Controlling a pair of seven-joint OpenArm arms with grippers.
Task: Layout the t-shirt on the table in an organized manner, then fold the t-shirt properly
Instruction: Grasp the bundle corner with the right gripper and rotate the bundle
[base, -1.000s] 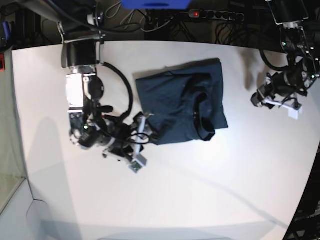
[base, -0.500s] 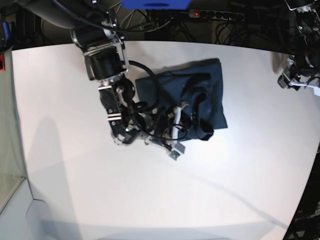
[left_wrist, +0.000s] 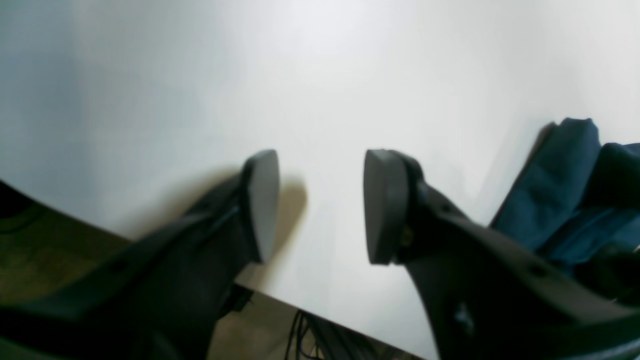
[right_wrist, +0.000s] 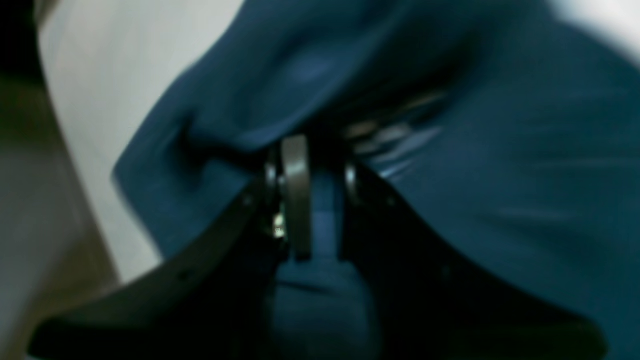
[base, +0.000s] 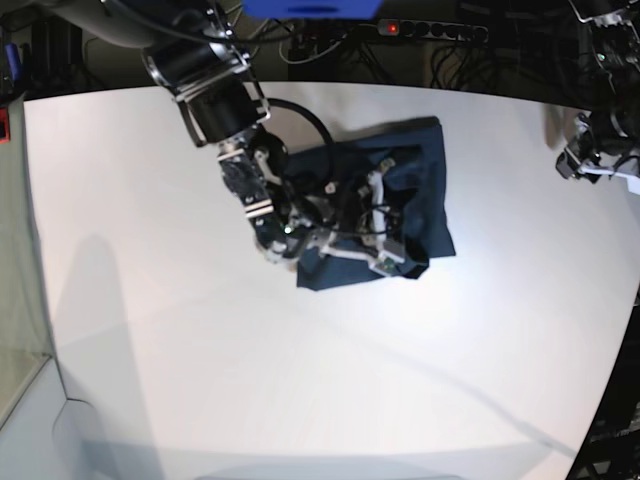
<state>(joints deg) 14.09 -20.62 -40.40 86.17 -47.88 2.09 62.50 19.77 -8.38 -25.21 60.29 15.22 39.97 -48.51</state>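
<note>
T-shirt (base: 420, 190) navy, bunched, pinched by right gripper (right_wrist: 320, 200).

You had the shirt (base: 420, 170) as soft navy cloth, matt, lying in loose creases; close in the right wrist view its weave was blurred. Your table (base: 300, 380) was a smooth white top, matt with a faint sheen under the lamp. The left gripper (left_wrist: 320, 205) carried flat pads (left_wrist: 262, 200) of dull black, rubbery-looking plastic. The right arm's housing (base: 215, 95) looked like satin black metal or plastic; you couldn't tell which.

Table (base: 330, 380) bare all round — only t-shirt (base: 425, 175) obstructs.
</note>
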